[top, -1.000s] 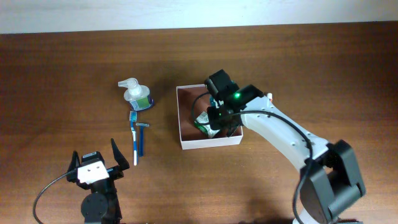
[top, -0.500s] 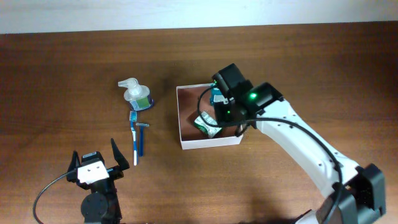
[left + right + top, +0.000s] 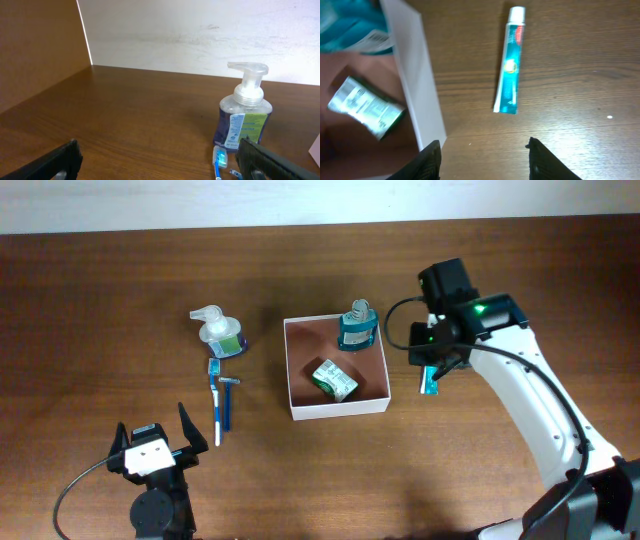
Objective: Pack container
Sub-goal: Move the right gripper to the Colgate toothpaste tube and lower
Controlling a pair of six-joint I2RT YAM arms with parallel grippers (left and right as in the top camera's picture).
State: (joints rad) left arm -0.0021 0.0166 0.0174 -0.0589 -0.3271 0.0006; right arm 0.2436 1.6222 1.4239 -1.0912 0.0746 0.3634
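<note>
While the right gripper [image 3: 484, 146] hangs just right of the container [image 3: 303, 348], its two fingers partly open with nothing between them, the shallow square box sits flat on the brown table [image 3: 100, 300] with its open top facing straight up; being square, it has no longer side, and its thin white walls run a little askew to the table's far edge.

Inside the container, a teal bottle [image 3: 357, 328] occupies the far right corner; a green-and-white packet [image 3: 333, 378] lies flat and askew on the reddish-brown bottom, nearer the front wall; the two are apart.

Outside the container's right wall, a toothpaste tube [image 3: 510, 65] lies flat on the wood, not touching the wall; its length runs roughly alongside that wall, white cap toward the end where the teal bottle is; from overhead the tube is mostly hidden beneath the right gripper.

Left of the container, well apart from it, stand a clear pump soap bottle [image 3: 219, 333] and, nearer the front, a blue toothbrush [image 3: 216, 405] with a razor [image 3: 229, 385] just beside it.

Farther left of the container and toward the front edge, the left gripper [image 3: 152, 427] waits with fingers parted, empty, facing the soap bottle.
</note>
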